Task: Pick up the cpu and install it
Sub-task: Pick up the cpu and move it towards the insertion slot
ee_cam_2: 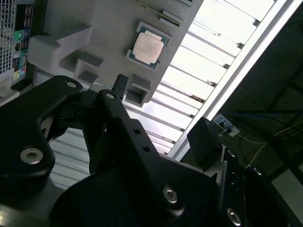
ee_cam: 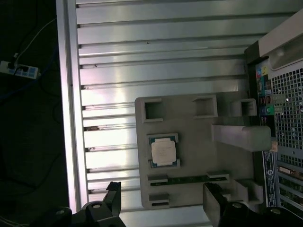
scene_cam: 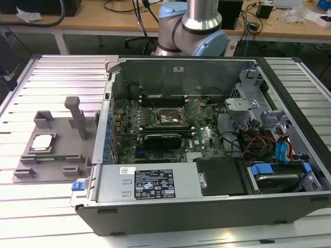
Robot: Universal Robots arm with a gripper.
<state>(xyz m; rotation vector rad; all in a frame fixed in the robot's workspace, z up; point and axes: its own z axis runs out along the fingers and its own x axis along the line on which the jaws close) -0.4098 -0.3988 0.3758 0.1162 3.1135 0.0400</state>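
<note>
A: What lies nearest on the counter [scene_cam: 46, 206]?

B: The open computer case [scene_cam: 207, 201], lying on its side with its dark wall on the near side. Just beside it, on the exterior view's left, sits the grey tray [scene_cam: 57, 157]. The cpu [scene_cam: 42, 142] lies flat in a shallow seat on that tray, metal top up, not yet picked up.

A: And the claw?

B: In the first wrist view the claw [ee_cam: 163, 201] is spread wide and holds nothing, with its fingers [ee_cam: 113, 195] well apart. It hangs above the tray, clear of the chip. The chip lies ahead of the gap between the fingers, roughly on its centre line.

A: Any long axis to line up with?

B: None, since the chip is square. Its edges run parallel to the tray's edges, and the line between the fingers looks parallel to one pair of them.

A: Farther off?

B: Inside the case, right of the tray in the exterior view, the black socket [scene_cam: 168, 118] sits on the motherboard [scene_cam: 207, 139]. Whether its latch is up cannot be told. At the far side the arm [scene_cam: 199, 23] rises behind the case. Judging by the wrist views, its wrist faces down over the tray.
</note>
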